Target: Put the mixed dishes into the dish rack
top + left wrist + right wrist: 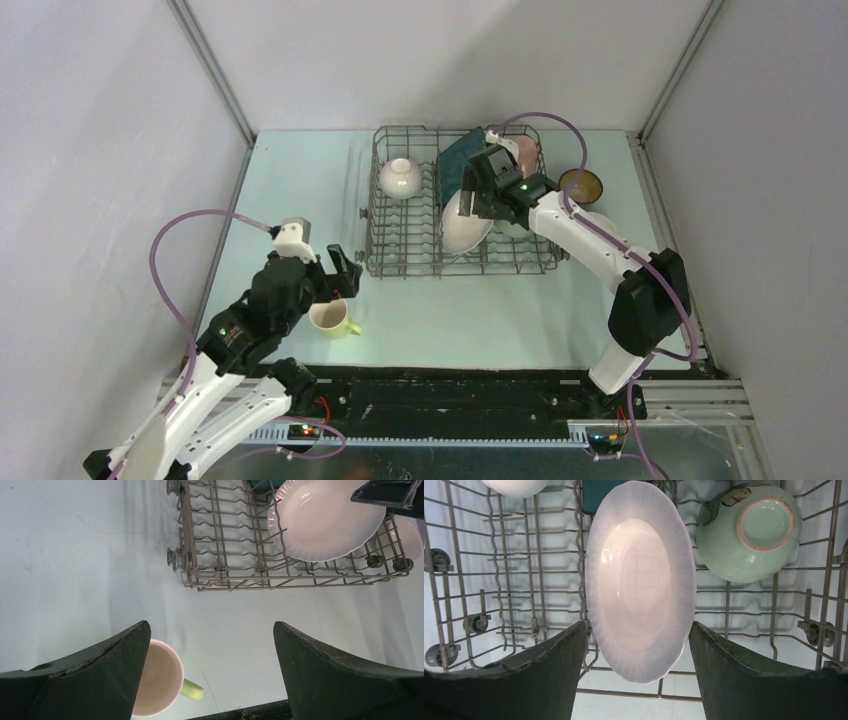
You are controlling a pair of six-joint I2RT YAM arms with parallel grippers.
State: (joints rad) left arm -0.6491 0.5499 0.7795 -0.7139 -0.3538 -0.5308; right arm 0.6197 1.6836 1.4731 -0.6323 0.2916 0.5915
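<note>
Your left gripper [211, 625] hangs over the table [65, 570] with its jaws wide apart and nothing between them. The yellow-green mug [159, 682] stands upright just under its left finger, which covers part of the rim. The mug's handle pokes out toward the gap between the fingers. Ahead of this hand is the near corner of the dish rack [200, 586], with only bare table in between.

Inside the rack, a white bowl [399, 177] sits in the left section, well to the left of your right gripper [636, 625]. That gripper is above the middle of the rack with its jaws spread wide. One finger sits on either side of the lower edge of the white round plate [640, 570]. The plate stands on edge among the tines, facing the wrist camera. You cannot tell whether the fingers touch its rim. Rack wires run below both fingers.

Beyond the white plate, the teal square plate [606, 492] shows only as a sliver, cut off at the top of the wrist view. To the right of this hand, the pale green bowl [749, 535] lies tipped with its foot toward the camera. In the top view the arm hides most of it. The pink mug [527, 152] is in the far part of the rack, half hidden behind the gripper. The brown bowl [580, 186] stands on the table outside the rack, to the right of the hand.
</note>
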